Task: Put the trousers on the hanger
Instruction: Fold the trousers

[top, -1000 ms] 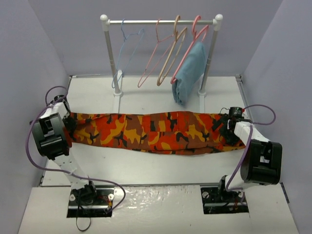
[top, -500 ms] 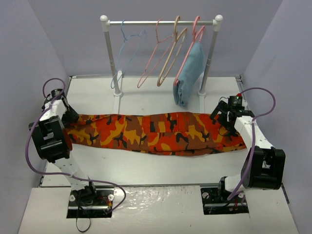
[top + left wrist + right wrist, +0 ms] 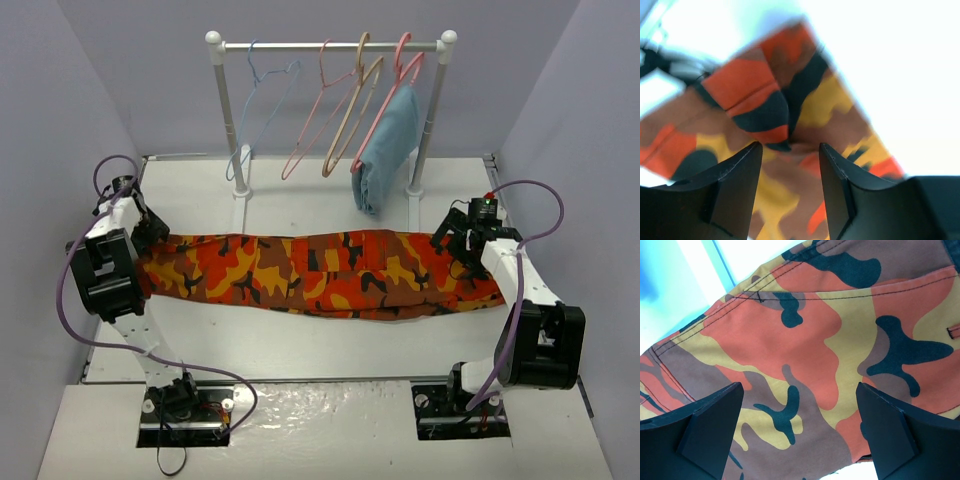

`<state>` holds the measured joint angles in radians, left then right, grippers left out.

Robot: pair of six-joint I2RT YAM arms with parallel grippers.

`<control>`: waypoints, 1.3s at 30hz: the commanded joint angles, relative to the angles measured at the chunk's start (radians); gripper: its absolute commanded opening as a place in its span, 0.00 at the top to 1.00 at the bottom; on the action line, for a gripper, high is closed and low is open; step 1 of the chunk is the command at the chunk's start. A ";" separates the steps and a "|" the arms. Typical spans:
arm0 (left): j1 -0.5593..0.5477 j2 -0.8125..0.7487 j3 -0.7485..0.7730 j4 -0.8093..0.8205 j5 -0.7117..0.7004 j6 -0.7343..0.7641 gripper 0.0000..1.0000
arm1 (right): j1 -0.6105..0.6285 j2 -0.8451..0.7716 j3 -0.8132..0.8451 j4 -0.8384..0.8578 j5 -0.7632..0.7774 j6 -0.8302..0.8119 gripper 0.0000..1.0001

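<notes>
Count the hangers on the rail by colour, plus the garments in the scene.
Light-blue hanger: 1
Pink hangers: 2
Tan hanger: 1
Garments: 2 (camouflage trousers on the table, light-blue folded garment hung on a pink hanger)
Total: 6

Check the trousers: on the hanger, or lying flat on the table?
Lying flat: the trousers stretch lengthwise across the table; the light-blue hanger hangs bare on the rail.
</notes>
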<state>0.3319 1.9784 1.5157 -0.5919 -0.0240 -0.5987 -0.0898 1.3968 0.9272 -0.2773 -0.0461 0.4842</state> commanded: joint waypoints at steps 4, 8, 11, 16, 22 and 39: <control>0.013 0.064 0.197 0.056 0.051 -0.078 0.49 | 0.004 -0.016 0.001 0.040 -0.018 -0.025 0.07; 0.012 0.034 0.204 0.100 0.083 -0.069 0.47 | 0.005 -0.019 0.005 0.039 -0.021 -0.033 0.07; 0.015 -0.039 0.165 0.113 0.044 -0.052 0.45 | 0.012 -0.024 0.005 0.038 -0.032 -0.039 0.07; 0.015 -0.139 0.058 0.115 0.062 -0.046 0.45 | 0.032 -0.026 0.008 0.038 -0.042 -0.045 0.07; 0.015 -0.220 -0.080 0.104 0.033 -0.056 0.44 | 0.043 -0.023 0.010 0.040 -0.069 -0.050 0.07; 0.016 -0.054 -0.051 0.258 0.083 -0.051 0.38 | 0.047 0.003 0.000 0.052 -0.095 -0.065 0.06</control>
<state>0.3424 1.9393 1.3831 -0.4043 0.0418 -0.6369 -0.0505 1.3987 0.9234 -0.2507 -0.1308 0.4375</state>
